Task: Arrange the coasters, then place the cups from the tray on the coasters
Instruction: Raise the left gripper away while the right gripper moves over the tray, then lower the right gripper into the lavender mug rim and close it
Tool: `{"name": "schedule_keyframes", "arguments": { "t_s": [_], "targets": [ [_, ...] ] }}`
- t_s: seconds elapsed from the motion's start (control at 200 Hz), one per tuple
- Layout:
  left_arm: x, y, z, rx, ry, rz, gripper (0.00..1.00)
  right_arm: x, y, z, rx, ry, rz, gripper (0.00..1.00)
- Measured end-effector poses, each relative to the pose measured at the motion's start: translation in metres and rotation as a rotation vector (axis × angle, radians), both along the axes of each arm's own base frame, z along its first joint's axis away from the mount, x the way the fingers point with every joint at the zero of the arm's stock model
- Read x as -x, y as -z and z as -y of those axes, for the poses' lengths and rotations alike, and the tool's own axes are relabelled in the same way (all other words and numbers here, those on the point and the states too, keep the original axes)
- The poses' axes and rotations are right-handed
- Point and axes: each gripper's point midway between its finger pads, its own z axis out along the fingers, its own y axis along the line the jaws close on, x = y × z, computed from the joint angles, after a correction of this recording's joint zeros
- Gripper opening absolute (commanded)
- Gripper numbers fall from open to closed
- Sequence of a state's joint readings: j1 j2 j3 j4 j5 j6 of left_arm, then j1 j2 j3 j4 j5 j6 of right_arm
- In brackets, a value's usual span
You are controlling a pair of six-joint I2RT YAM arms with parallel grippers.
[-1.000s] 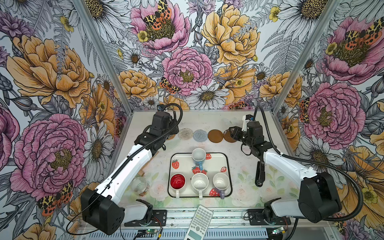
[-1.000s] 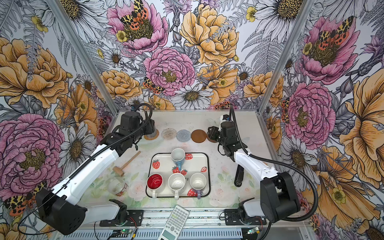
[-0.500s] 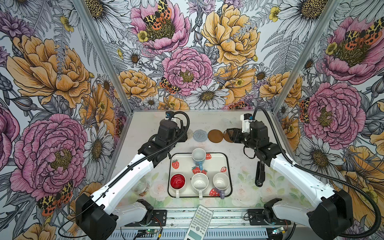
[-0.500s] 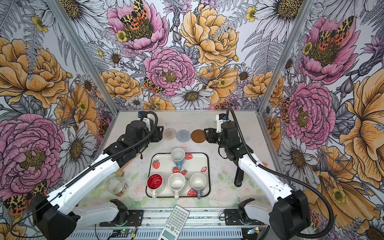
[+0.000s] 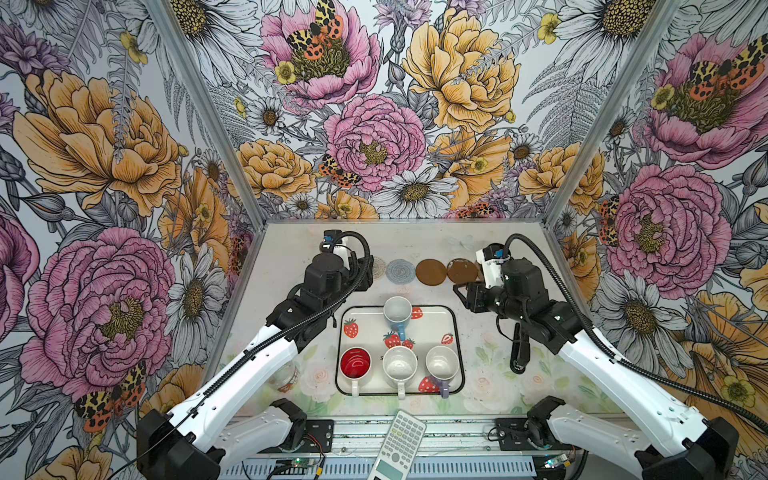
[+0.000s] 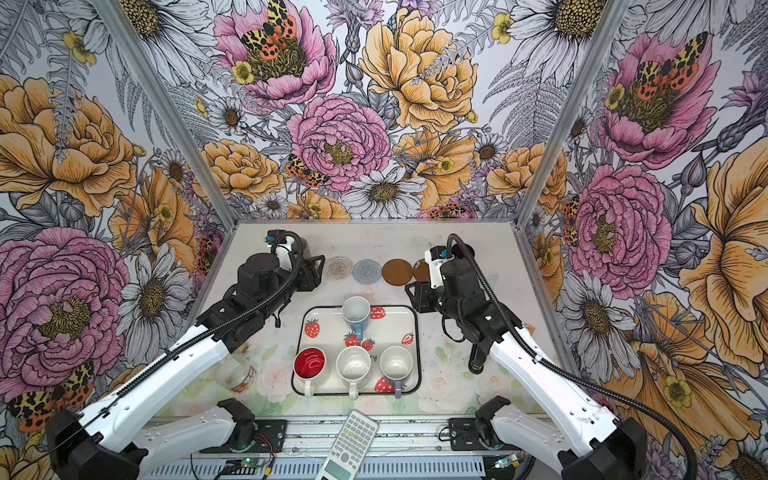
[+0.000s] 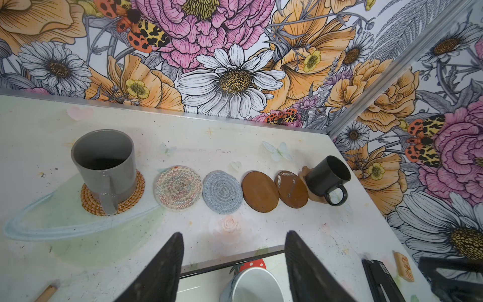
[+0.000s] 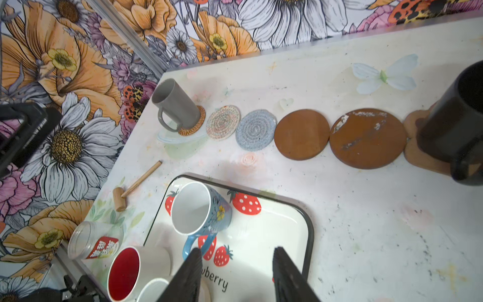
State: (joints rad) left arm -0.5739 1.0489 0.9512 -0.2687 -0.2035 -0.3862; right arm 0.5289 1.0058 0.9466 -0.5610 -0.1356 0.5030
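Along the back of the table lie the coasters in a row: a rattan one [image 7: 130, 198] under the grey cup [image 7: 104, 167], whitish crochet [image 7: 179, 187], blue-grey crochet [image 7: 222, 192], two brown discs [image 7: 260, 191] [image 7: 291, 189], and a paw-shaped one [image 8: 418, 157] under the black cup [image 7: 326, 176]. The tray [image 5: 455, 332] holds the light blue cup [image 5: 397, 313], red-inside cup [image 5: 355, 362], speckled cup [image 5: 400, 365] and lavender cup [image 5: 442, 362]. My left gripper [image 7: 234, 234] hangs open and empty over the tray's far edge, above the blue cup. My right gripper [image 8: 237, 249] is open and empty over the tray's right part.
A wooden mallet [image 8: 136, 184] and an upright clear jar [image 8: 91, 241] lie left of the tray. A black tool [image 5: 519, 349] lies right of it, with a small tan block [image 7: 403, 265] nearby. A calculator [image 5: 399, 446] sits at the front edge. Walls close three sides.
My left gripper has moved slightly right, toward the tray's far edge. My right gripper has drawn back from the black cup toward the tray.
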Motion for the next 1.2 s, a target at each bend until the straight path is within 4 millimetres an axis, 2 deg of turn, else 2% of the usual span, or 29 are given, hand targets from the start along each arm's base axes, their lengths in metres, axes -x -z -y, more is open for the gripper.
{"name": "schedule_keyframes", "arguments": {
  "t_s": [0.435, 0.681, 0.921, 1.196],
  "targets": [
    [0.003, 0.0, -0.001, 0.013, 0.008, 0.015, 0.63, 0.076, 0.028, 0.011, 0.183, -0.039, -0.145, 0.44],
    [0.006, -0.002, -0.003, 0.02, 0.007, 0.024, 0.64, 0.118, 0.05, 0.008, 0.288, -0.089, -0.243, 0.45],
    [0.006, 0.002, -0.004, 0.018, 0.005, 0.019, 0.64, 0.146, 0.062, -0.002, 0.328, -0.116, -0.293, 0.47],
    [0.008, 0.007, -0.003, 0.018, 0.02, 0.01, 0.64, 0.172, 0.086, -0.017, 0.406, -0.126, -0.333, 0.51]
  ]
}}
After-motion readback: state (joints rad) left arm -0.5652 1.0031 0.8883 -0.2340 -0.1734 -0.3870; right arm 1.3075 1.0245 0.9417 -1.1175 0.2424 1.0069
